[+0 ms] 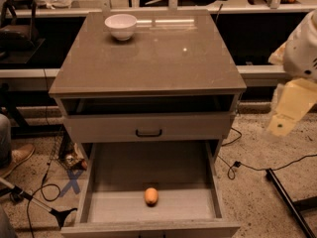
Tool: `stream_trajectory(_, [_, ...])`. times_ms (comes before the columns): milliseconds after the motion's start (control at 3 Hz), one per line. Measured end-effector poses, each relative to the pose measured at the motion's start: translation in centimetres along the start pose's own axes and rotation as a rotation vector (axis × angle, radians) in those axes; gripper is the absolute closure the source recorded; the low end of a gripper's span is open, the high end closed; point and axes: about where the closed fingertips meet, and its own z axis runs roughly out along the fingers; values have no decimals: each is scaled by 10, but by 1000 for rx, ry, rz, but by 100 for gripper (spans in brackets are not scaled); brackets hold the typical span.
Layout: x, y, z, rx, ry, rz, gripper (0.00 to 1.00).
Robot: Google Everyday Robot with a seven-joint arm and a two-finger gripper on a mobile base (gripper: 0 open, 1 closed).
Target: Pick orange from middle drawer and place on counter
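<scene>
Orange (151, 196): lies on the pale floor of the middle drawer (114, 207), close to the front wall, about midway between the side walls, touching neither.

Middle drawer: stands pulled out, below a drawer front with a black curved handle (148, 132).

Counter (148, 63): glossy grey-brown; carries a white bowl (121, 26), upright, near the far left corner.

End effector (290, 110): hangs in the air at the right edge of view, beside the cabinet, higher than the handled drawer front, well apart from orange and drawer. Wide open.

Black cables (237, 165): trail over the speckled floor to the right of the cabinet.
</scene>
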Motion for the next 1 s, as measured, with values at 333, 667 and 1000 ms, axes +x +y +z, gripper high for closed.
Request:
stream_trajectory(333, [-8,25,50,-95,-5,164,0])
stream_trajectory(667, [-22,52,98,-155,-40,318,0])
stream_trajectory(1000, [-40,78,143,-212,-104,401,0])
